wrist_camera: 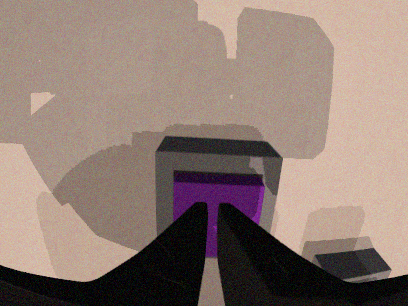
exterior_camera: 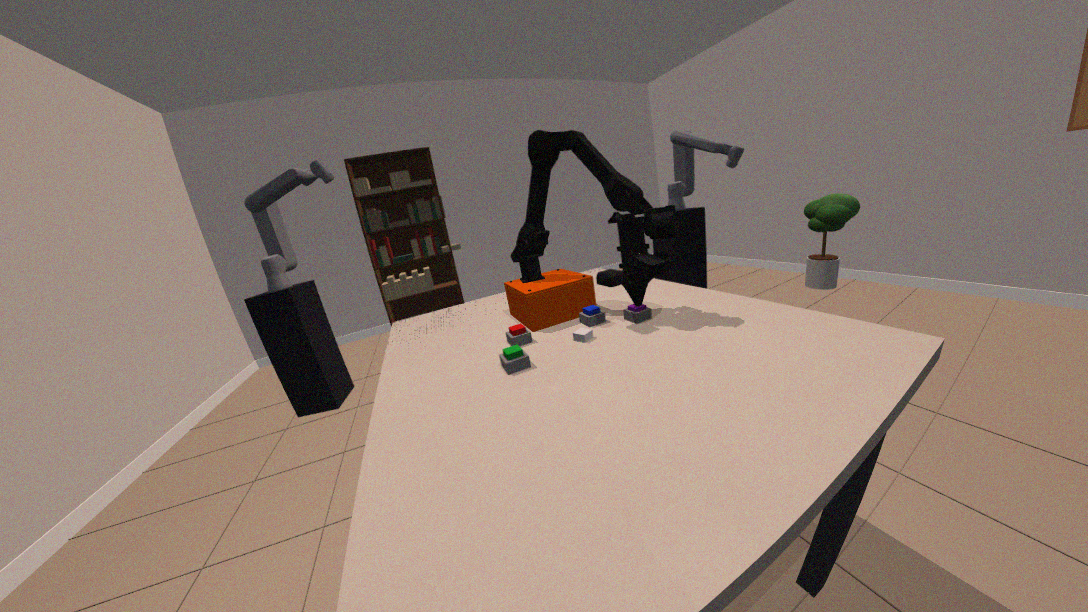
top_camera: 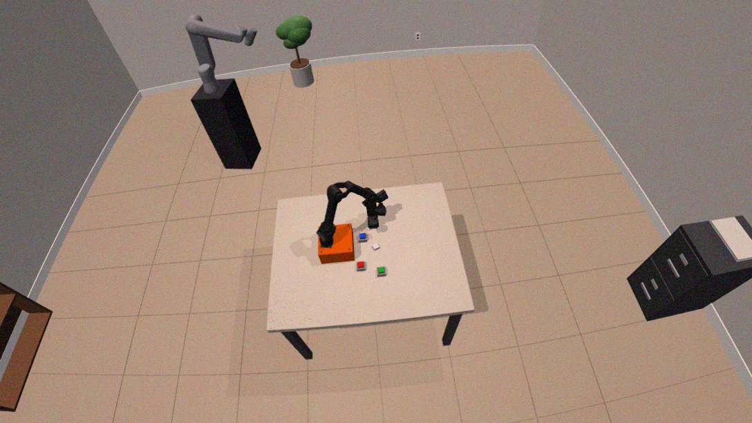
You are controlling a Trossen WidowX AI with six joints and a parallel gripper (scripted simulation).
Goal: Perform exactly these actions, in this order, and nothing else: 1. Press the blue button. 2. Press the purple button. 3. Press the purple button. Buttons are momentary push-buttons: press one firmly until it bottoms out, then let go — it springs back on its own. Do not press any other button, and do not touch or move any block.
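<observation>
Gripper (exterior_camera: 636, 299) fingers are sitting pressed nearly together with nothing between them, pointing straight down over the purple button (exterior_camera: 636, 308), with the tips at or just above its cap; I cannot tell from where I am standing whether they are actually touching it. Seen from the wrist, the narrow tips are lining up over the near edge of the purple cap (wrist_camera: 220, 205), which is sitting inside its grey housing. The black arm (exterior_camera: 541, 190) is arching up from the orange base (exterior_camera: 551, 298) and bending down to the right. On the tabletop (exterior_camera: 608, 456), the blue button (exterior_camera: 591, 311) is resting just left of the purple one, beside the orange base. A small white block (exterior_camera: 582, 334) is lying a little nearer, apart from both. The red button (exterior_camera: 518, 330) and green button (exterior_camera: 513, 353) are sitting further left and nearer, close to each other.
</observation>
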